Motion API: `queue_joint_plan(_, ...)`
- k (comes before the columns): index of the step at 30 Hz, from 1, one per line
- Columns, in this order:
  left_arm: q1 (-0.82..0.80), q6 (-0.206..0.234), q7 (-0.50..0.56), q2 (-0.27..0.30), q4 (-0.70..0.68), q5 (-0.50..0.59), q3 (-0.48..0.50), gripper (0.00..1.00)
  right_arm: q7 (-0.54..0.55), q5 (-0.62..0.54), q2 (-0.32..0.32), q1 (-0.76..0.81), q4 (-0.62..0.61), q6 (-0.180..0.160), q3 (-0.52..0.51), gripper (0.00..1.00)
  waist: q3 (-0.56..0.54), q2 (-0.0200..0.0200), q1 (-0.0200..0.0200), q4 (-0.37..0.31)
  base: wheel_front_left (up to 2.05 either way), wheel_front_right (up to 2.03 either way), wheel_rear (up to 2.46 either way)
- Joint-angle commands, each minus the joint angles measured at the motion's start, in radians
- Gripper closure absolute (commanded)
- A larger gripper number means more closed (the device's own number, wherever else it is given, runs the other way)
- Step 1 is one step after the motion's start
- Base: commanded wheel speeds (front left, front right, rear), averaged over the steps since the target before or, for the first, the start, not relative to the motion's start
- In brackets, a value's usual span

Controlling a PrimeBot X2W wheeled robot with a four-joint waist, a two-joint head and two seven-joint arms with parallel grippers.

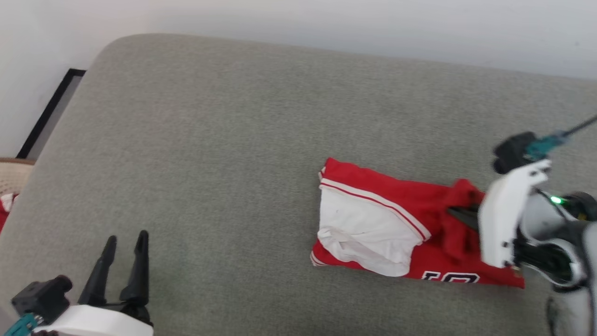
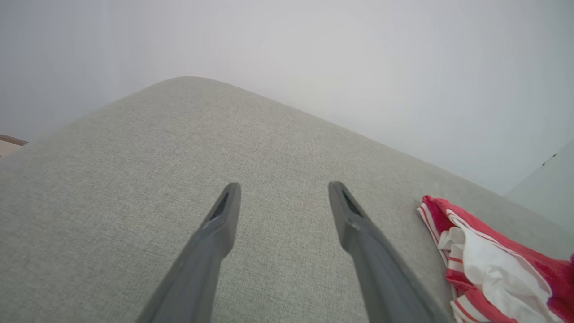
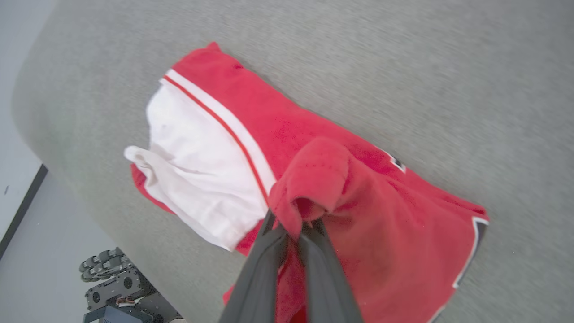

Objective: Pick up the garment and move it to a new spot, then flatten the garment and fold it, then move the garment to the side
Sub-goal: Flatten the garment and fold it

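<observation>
- Nearest, at seven o'clock in the head view, the left gripper (image 1: pixel 127 237) hovers over bare cushion. Its fingers are spread wide with nothing between them. It looks parked clear of the work so the other arm has room.
- At four o'clock the garment (image 1: pixel 419 200) lies as a rough folded packet on the grey cushion (image 1: pixel 210 140). A white sleeve (image 1: pixel 364 228) is turned over on top of the red body.
- At three o'clock the right gripper (image 3: pixel 293 224) has its fingers pinched narrow on a bunched red ridge near the packet's right end. Gripping gathered cloth probably lets it fold the right end over toward the left.
- Writing: black numerals (image 1: pixel 450 277) outlined in white peek out along the packet's near edge. The fold cuts them off, so I cannot read them, and I can make out no brand or label.
- Farthest, at twelve o'clock, stands a plain pale wall (image 1: pixel 326 23).
</observation>
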Motion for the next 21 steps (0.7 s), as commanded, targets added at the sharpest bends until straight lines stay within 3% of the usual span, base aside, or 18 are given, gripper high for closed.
queue_joint_plan(1,-0.017,-0.005,0.002,-0.007,0.003,0.000,-0.007,0.00,-0.011,-0.011,0.012,-0.018,0.012,0.000,0.014,1.00,0.003,0.0000,0.0000,0.020,0.00,0.00,0.00)
queue_joint_plan(8,-0.061,-0.016,0.006,-0.025,0.026,-0.007,-0.044,0.00,-0.073,-0.020,0.079,-0.126,0.134,0.000,0.144,1.00,0.015,0.0000,0.0000,0.096,0.00,0.00,0.00)
queue_joint_plan(16,-0.094,-0.025,-0.003,-0.044,0.063,-0.018,-0.069,0.00,-0.148,-0.011,0.110,-0.231,0.321,0.000,0.254,1.00,0.033,0.0000,0.0000,0.150,0.00,0.00,0.00)
queue_joint_plan(18,-0.103,-0.027,-0.004,-0.046,0.069,-0.023,-0.070,0.00,-0.164,-0.005,0.110,-0.256,0.351,0.000,0.281,0.47,0.035,0.0000,0.0000,0.154,0.00,0.00,0.00)
queue_joint_plan(19,-0.105,-0.027,-0.005,-0.045,0.072,-0.024,-0.070,0.00,-0.172,0.007,0.110,-0.263,0.366,0.000,0.287,0.00,0.035,0.0000,0.0000,0.154,0.00,0.00,0.00)
queue_joint_plan(21,-0.104,-0.026,-0.006,-0.044,0.074,-0.026,-0.068,0.00,-0.182,0.015,0.113,-0.270,0.374,0.000,0.289,0.00,0.034,0.0000,0.0000,0.151,0.00,0.00,0.00)
